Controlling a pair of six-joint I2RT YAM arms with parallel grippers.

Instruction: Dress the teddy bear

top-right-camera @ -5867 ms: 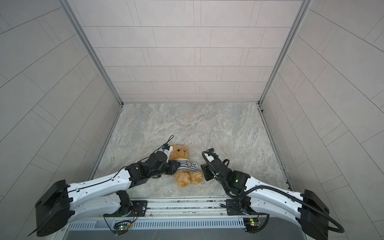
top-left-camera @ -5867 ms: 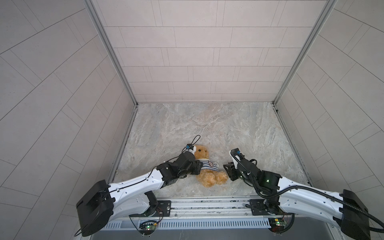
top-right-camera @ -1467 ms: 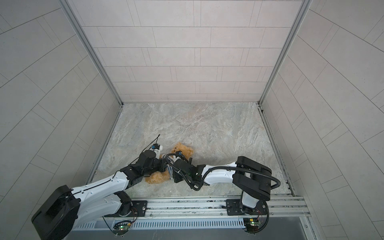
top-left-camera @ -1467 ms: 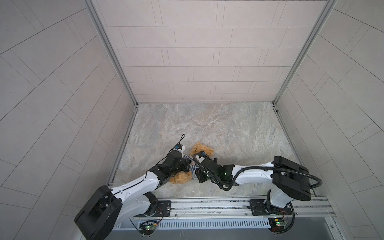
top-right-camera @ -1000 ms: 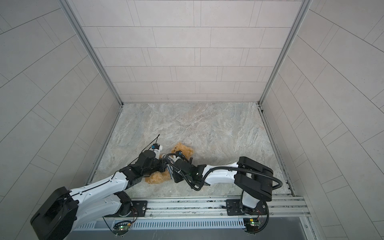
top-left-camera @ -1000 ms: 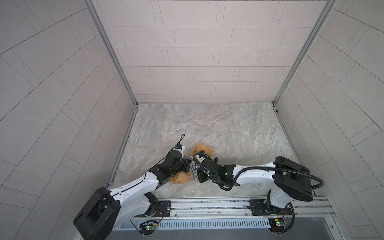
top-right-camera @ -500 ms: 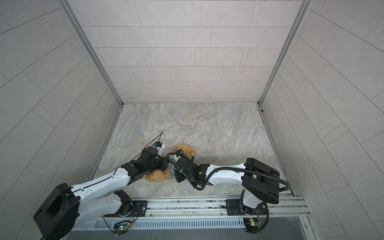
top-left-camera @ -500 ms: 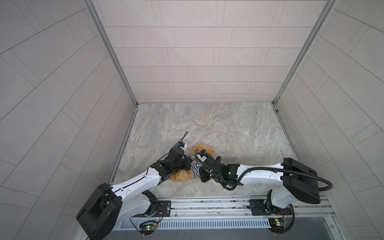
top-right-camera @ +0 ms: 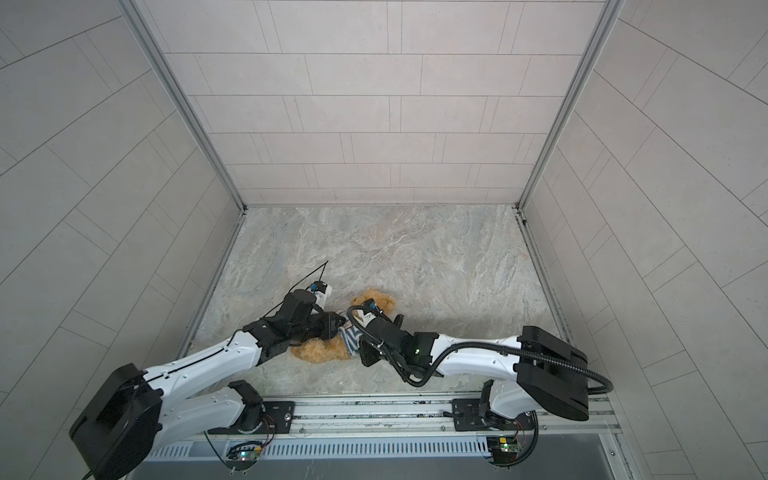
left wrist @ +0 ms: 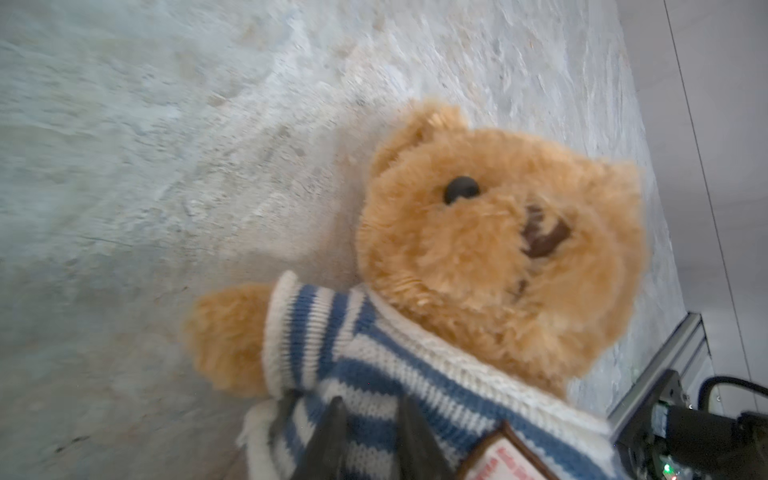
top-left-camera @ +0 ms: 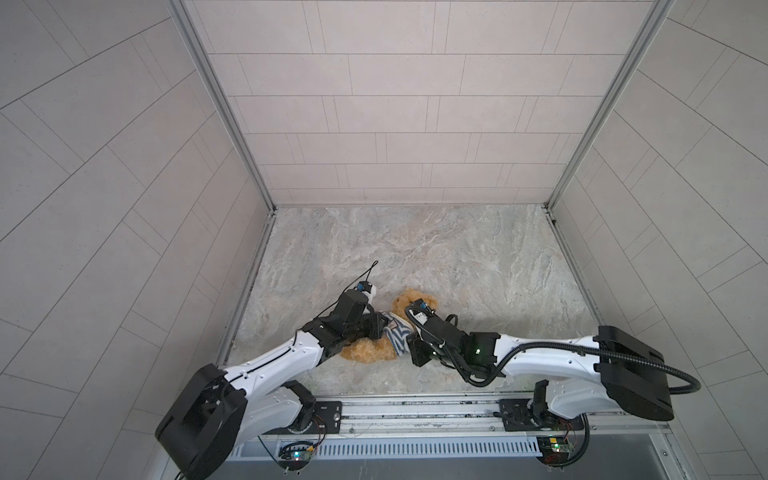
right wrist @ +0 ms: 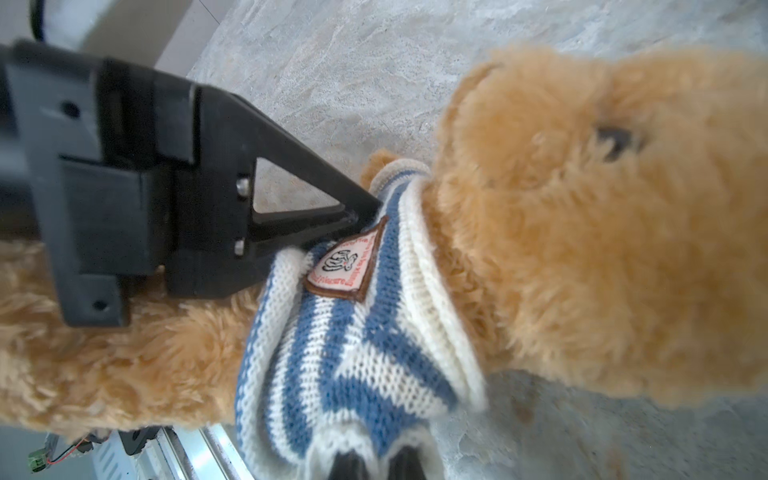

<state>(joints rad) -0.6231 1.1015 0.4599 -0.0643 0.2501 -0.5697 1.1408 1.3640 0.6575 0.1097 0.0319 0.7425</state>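
Observation:
The golden-brown teddy bear [top-left-camera: 415, 301] [top-right-camera: 371, 302] lies on its back near the front of the marble floor, with its head to the back right. A blue-and-white striped shirt [top-left-camera: 397, 335] [left wrist: 374, 365] [right wrist: 353, 353] is bunched round its chest under the chin, and one arm sticks out of a sleeve. My left gripper [top-left-camera: 384, 326] [left wrist: 370, 419] is at the shirt beside the badge, its fingers [right wrist: 357, 208] a little apart with knit showing between them. My right gripper [top-left-camera: 409, 348] [right wrist: 376, 461] is shut on the shirt's white hem at the bear's other side.
The two arms meet over the bear from left and right. A metal rail [top-left-camera: 415, 411] runs along the front edge just behind the arm bases. Tiled walls close the floor at the left, right and back.
The left gripper's fingers have come apart on the shirt. The right gripper stays shut on the hem. Both arms and the bear have shifted slightly.

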